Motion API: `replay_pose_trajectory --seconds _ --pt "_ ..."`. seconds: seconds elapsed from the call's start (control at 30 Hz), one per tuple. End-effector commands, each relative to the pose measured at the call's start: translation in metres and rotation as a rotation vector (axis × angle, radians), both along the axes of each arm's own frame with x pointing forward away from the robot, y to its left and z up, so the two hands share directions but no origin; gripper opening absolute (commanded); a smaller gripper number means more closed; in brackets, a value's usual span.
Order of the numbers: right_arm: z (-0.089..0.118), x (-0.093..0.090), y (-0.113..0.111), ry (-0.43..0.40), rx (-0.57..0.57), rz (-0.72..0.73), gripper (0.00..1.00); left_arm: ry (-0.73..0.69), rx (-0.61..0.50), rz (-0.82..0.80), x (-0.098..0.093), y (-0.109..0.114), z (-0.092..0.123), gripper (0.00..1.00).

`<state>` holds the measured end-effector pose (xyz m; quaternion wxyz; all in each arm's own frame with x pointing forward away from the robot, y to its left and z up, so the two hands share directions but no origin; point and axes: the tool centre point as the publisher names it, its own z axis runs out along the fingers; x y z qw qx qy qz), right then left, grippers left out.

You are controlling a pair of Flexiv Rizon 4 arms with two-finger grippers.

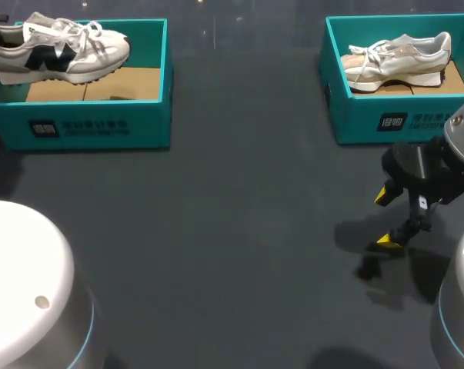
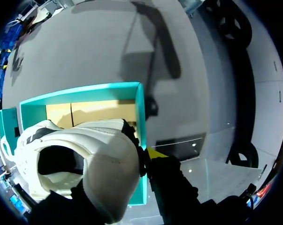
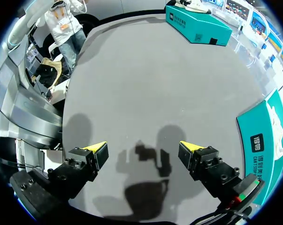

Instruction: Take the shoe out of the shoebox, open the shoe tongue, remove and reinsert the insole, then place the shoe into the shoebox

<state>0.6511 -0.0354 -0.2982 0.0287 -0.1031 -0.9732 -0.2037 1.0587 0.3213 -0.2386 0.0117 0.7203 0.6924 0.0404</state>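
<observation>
White sneaker [image 1: 62, 50] with a navy side mark and white laces. It is probably light, with a soft upper and a stiffer sole and heel, so the heel collar looks like the surest hold. It hangs above the teal shoebox [image 1: 93, 127], heel against the left hand [image 2: 148, 159], which seems clamped on it; only one yellow fingertip [image 2: 155, 152] shows. The right hand [image 3: 143, 149], fingers apart, hovers over the dark worktop [image 1: 239, 231], near a second shoebox [image 1: 370, 115].

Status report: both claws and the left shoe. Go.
Left claw shut on the shoe at its heel, held above its box. Right claw open, over the table by the second box. Nothing in the way.
</observation>
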Motion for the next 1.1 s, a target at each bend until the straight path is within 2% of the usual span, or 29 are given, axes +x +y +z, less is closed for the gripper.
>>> replay_pose_trajectory --seconds 0.03,0.77,1.1 --pt "0.0 -0.002 0.0 -0.003 -0.002 -0.001 1.0 0.002 0.027 -0.006 -0.002 -0.007 -0.006 0.0" --pt "0.0 -0.002 0.0 -0.003 -0.002 -0.001 1.0 0.05 0.104 -0.055 -0.01 -0.022 -0.041 0.0" --pt "0.0 -0.002 0.0 -0.003 -0.002 -0.001 1.0 0.058 0.103 -0.076 -0.017 -0.031 -0.046 0.0"
